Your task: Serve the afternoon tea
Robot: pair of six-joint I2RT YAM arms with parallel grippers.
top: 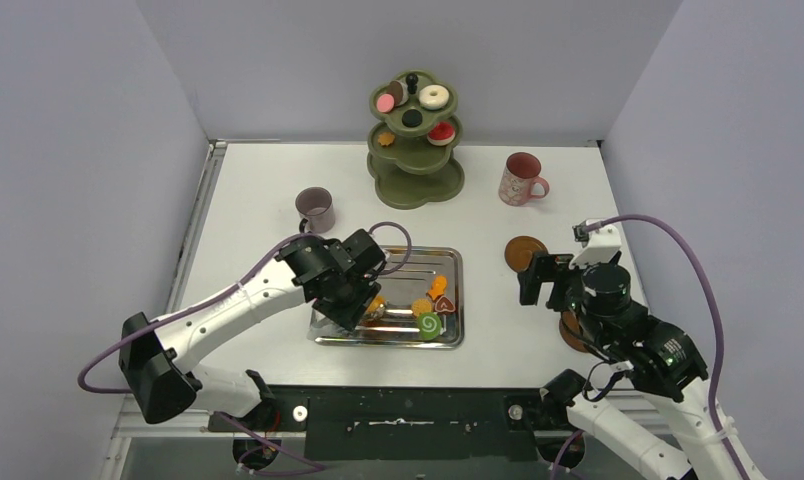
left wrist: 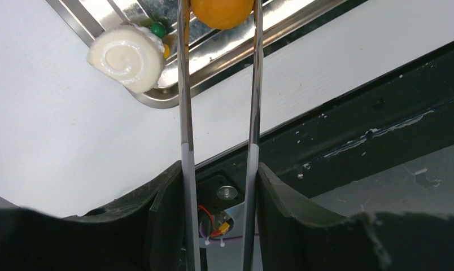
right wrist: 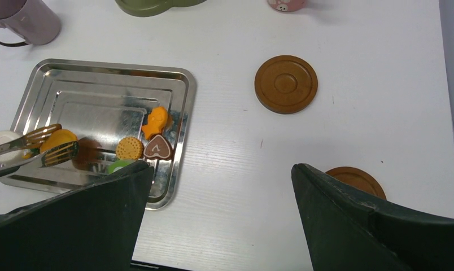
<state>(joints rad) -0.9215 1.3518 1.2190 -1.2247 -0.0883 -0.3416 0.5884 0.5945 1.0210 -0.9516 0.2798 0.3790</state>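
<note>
My left gripper (top: 353,290) (left wrist: 219,176) is shut on the metal tongs (left wrist: 183,113), over the left end of the steel tray (top: 458,268). The tong tips pinch an orange round sweet (left wrist: 222,11) (right wrist: 58,139). A white swirl roll (left wrist: 127,56) lies at the tray's corner. A fish sweet (right wrist: 157,121), a round biscuit (right wrist: 129,148), a heart biscuit (right wrist: 158,147) and a green swirl (top: 429,325) lie in the tray. My right gripper (top: 548,280) (right wrist: 222,166) hangs open and holds nothing, above bare table right of the tray.
The olive three-tier stand (top: 415,140) at the back holds several sweets. A mauve mug (top: 316,209) stands back left of the tray, a pink mug (top: 523,180) at back right. One brown coaster (top: 525,252) lies right of the tray, another (right wrist: 357,179) under my right arm.
</note>
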